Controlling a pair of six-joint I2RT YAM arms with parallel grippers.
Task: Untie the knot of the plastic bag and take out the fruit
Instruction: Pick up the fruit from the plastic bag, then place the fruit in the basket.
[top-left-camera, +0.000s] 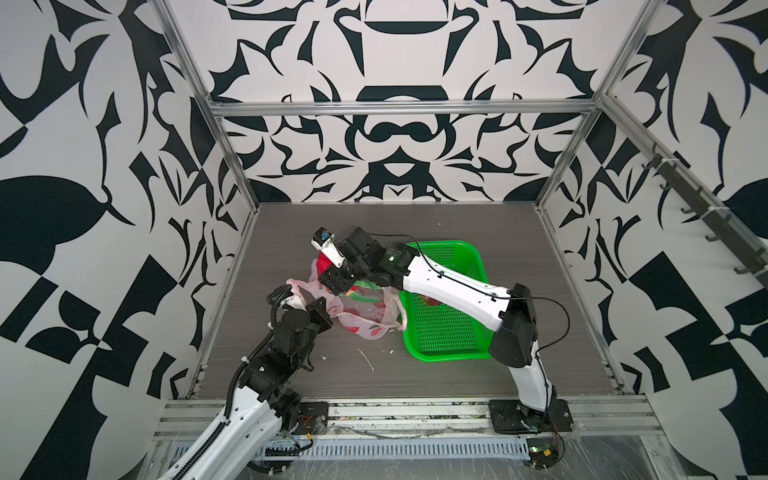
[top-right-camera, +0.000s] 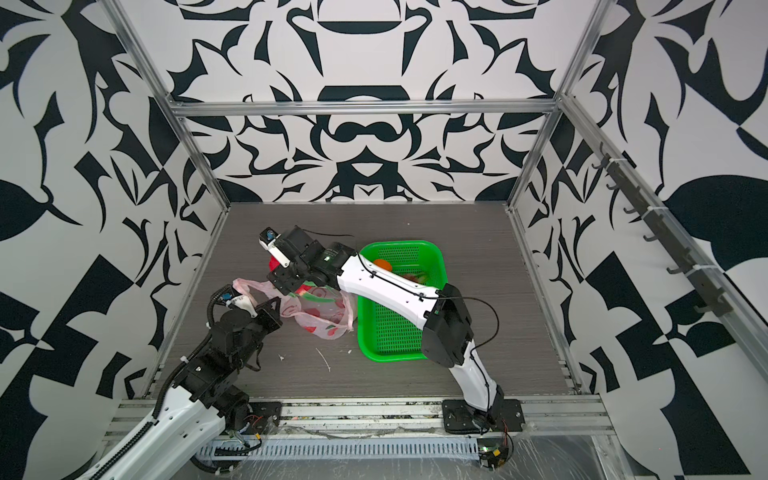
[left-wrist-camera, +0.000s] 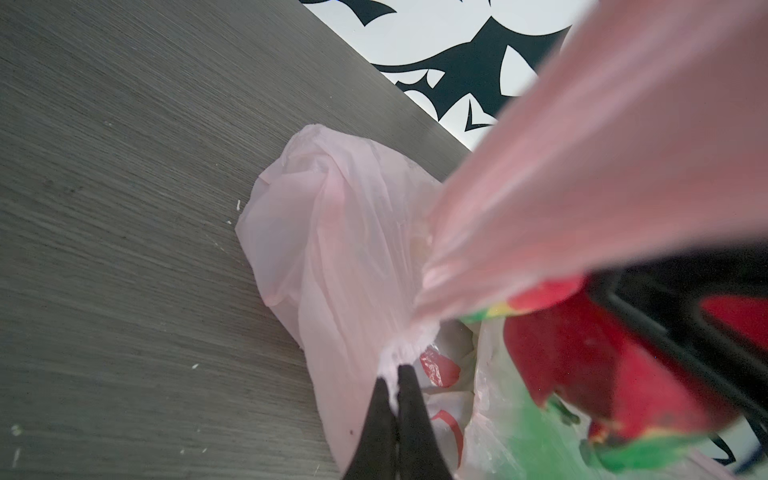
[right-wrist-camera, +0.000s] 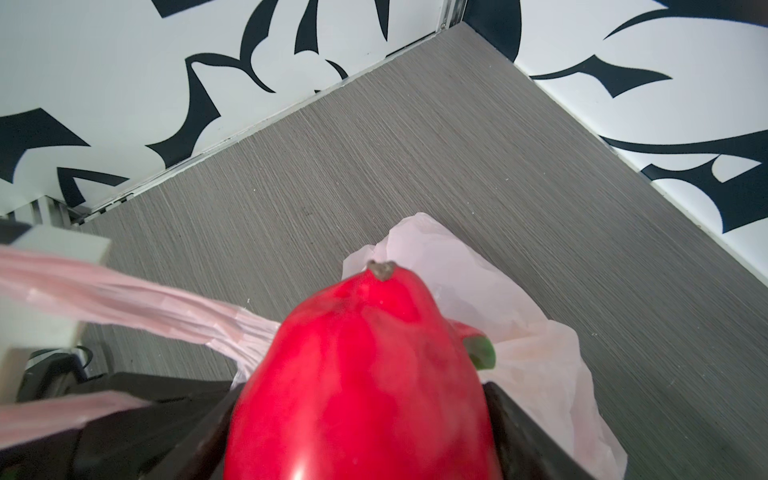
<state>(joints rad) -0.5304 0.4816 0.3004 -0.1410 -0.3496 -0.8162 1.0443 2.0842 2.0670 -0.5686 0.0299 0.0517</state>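
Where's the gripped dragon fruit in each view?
In a top view: dragon fruit left of centre, just past the plastic bag.
In a top view: same place.
Left wrist: lower right, blurred.
Right wrist: bottom centre.
Shared landmark: the plastic bag.

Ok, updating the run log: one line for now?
left pincer: shut on plastic bag | right pincer: grips dragon fruit | basket: orange ball
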